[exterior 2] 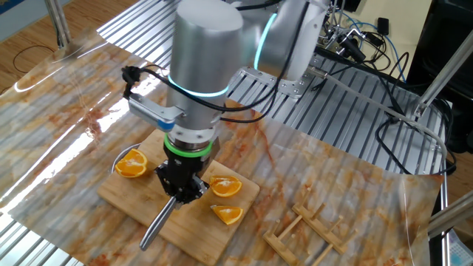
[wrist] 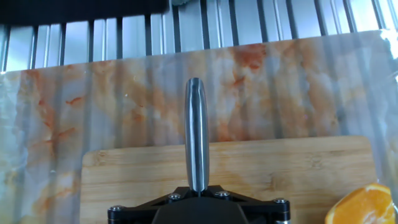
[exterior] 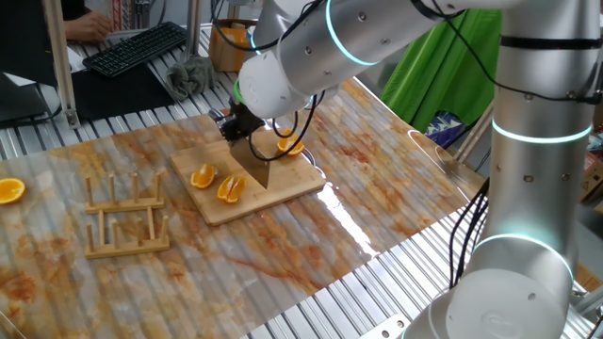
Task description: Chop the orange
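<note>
I hold the knife (exterior: pixel 252 162) in the hand (exterior 2: pixel 181 185), whose fingers are closed on the handle; the blade hangs above the wooden board (exterior: pixel 283 191), edge downward. In the hand view the knife's handle runs straight away from the camera, out past the board's far edge.

The orange lies on the board as three pieces. Two wedges (exterior 2: pixel 226 186) (exterior 2: pixel 227 214) sit side by side on one side of the blade, cut faces up. A third piece (exterior 2: pixel 131 163) lies near the opposite end of the board, on the other side of the hand; it is the piece (wrist: pixel 367 206) at the lower right corner of the hand view.

Step in hand, as I judge it: between cuts, with the blade raised clear of the fruit and no piece beneath it. The next move calls for shifting the blade sideways over one piece, squaring it across that piece's long axis, then pressing straight down to the board.

Each of the paired wedges is elongated, its long axis running at a wide angle to the blade's line in the other fixed view. I cannot tell the third piece's axis with certainty; it looks rounder.

A wooden rack (exterior: pixel 125 218) stands on the worktop (exterior: pixel 396 188) beside the board, and a separate orange half (exterior: pixel 9 190) lies well beyond the rack.
</note>
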Controlling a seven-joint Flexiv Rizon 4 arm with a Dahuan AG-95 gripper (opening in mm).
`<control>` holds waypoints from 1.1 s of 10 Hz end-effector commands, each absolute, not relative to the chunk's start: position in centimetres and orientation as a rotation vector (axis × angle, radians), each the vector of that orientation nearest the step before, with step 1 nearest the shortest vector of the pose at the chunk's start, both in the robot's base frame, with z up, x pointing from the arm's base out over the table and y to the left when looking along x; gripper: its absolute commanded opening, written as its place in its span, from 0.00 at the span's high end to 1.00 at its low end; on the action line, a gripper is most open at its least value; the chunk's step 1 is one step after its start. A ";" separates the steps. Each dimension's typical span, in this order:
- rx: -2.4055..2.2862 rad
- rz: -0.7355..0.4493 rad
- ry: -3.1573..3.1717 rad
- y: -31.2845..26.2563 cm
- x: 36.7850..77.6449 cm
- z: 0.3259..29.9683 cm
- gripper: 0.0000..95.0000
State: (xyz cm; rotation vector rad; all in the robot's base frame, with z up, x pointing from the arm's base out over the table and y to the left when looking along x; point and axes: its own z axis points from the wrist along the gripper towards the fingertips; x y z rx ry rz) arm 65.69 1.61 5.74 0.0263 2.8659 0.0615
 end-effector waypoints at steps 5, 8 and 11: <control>0.026 0.076 2.870 1.3 65.6 5.1 1.00; 0.031 0.071 2.870 1.5 65.3 4.7 1.00; 0.039 0.056 2.870 1.6 65.1 4.6 1.00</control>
